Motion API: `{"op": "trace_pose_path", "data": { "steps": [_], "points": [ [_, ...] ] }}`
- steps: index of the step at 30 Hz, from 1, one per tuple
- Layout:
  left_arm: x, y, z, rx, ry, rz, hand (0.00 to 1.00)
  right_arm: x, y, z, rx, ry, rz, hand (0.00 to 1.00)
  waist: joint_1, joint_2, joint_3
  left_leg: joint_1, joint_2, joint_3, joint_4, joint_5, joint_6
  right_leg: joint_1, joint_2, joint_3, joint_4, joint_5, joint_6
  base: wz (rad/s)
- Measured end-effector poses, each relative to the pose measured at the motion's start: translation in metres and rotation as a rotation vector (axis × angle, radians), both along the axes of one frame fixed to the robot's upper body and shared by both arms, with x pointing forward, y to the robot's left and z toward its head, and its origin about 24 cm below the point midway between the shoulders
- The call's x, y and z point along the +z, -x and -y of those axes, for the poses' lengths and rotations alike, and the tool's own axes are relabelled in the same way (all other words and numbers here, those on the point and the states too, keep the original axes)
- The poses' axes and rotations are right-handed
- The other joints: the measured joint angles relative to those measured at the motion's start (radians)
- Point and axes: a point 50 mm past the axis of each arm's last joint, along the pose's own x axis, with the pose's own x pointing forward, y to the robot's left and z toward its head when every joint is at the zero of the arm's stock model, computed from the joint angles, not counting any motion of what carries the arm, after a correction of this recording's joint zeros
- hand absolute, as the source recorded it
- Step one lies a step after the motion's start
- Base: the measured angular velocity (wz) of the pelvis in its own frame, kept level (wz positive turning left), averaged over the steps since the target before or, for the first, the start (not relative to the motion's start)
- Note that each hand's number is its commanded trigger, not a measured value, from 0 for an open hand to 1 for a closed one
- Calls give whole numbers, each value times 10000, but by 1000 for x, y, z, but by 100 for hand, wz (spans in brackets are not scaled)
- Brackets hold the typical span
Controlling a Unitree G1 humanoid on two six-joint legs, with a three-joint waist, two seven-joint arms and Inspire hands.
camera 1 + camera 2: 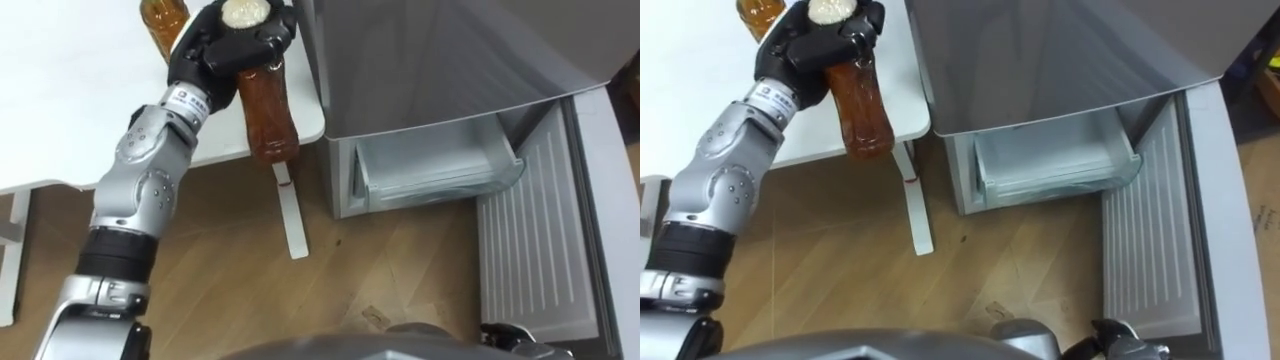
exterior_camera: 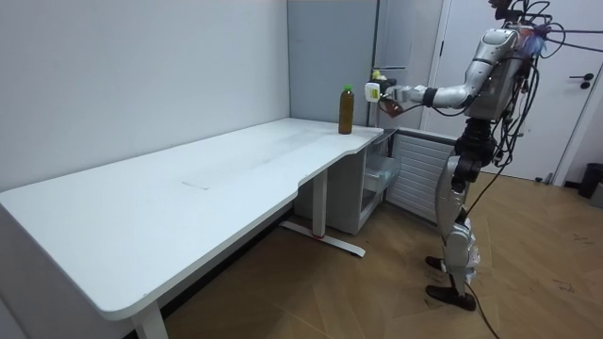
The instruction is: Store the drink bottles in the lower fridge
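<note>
Left hand [image 1: 212, 55], fingers curled round brown plastic drink bottle [image 1: 268, 115] near white table [image 1: 60, 100]; we log grey fridge [image 1: 430, 60] open below.

Indoor room, part office, part kitchen corner. Long white surface [image 2: 141, 226] of office-desk build: thin top, a cut-in curve on its front edge, white column leg [image 1: 290, 210] on a flat foot. It runs along a plain pale wall [image 2: 141, 75]. At its far end, close beside it, a tall grey fridge [image 1: 430, 60]; lower door [image 1: 535, 250] swung open, clear drawer [image 1: 435, 170] showing inside. Floor [image 2: 377, 301] of wood-look planks. White room door [image 2: 589, 122] with a lever handle at the room view's right. The desk says office, the fridge says kitchen.
</note>
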Motion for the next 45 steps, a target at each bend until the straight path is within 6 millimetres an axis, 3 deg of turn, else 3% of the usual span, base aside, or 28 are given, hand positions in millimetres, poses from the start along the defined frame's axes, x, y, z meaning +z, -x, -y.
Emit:
{"op": "trace_pose_path", "data": {
  "steps": [4, 6, 10, 18, 23, 29, 33, 40, 45],
  "points": [
    [11, 6, 6, -387, 135, 570, 100, 0, -5, -3, -1154, -278, 581, 0, 292, -234, 5, 85, 3, -80, 0, 1, -2, 102, 21, -62, -44, 10, -18, 2],
    [6, 10, 7, -408, 207, 427, 100, -1, -8, -8, -1674, -542, 890, 0, 317, -325, -14, 82, -26, -138, 10, -2, -6, 188, 20, -157, -110, 11, -19, 17],
    [-11, 20, 9, -341, 305, -100, 100, -1, -9, -12, -1873, -433, 1120, 0, 719, -359, -16, -55, -11, -120, 62, -2, -7, 137, 19, -248, -204, 69, -10, 7],
    [-27, 31, 9, -26, -184, -667, 100, 5, -41, -25, -206, -559, 2260, 0, 990, -226, 0, -316, -24, -183, 173, -1, -7, 7, -59, -541, -221, 107, 13, 8],
    [-29, 36, 30, -726, 75, -610, 100, 15, -74, -57, 1612, -1539, 3449, 0, 1314, -193, -19, -364, -33, -209, 196, 0, -7, -19, -117, -579, -225, 104, 13, 2],
    [-41, 50, 35, -1387, 12, -967, 100, 40, -110, -85, 3220, -2998, 4937, 0, 1351, -252, -13, -352, -38, -314, 192, 0, -7, 8, -129, -606, -212, 103, 15, 1],
    [-48, 57, 34, -1535, -51, -1212, 100, 51, -120, -96, 3758, -3603, 5407, 0, 1362, -301, 14, -334, -43, -476, 190, 0, -7, 86, -141, -733, -217, 103, 15, 11],
    [-50, 61, 36, -1892, -68, -1207, 100, 74, -129, -133, 5068, -5696, 6034, 0, 1466, -385, 75, -323, -107, -444, 233, 1, -4, 166, -201, -838, -249, 81, 40, 4],
    [-50, 62, 40, -2315, -25, -1128, 100, 82, -129, -141, 5789, -6491, 5970, 0, 1525, -385, 76, -379, -150, -448, 243, 4, 3, 137, -269, -875, -201, 50, 93, 3]
  ]
}}
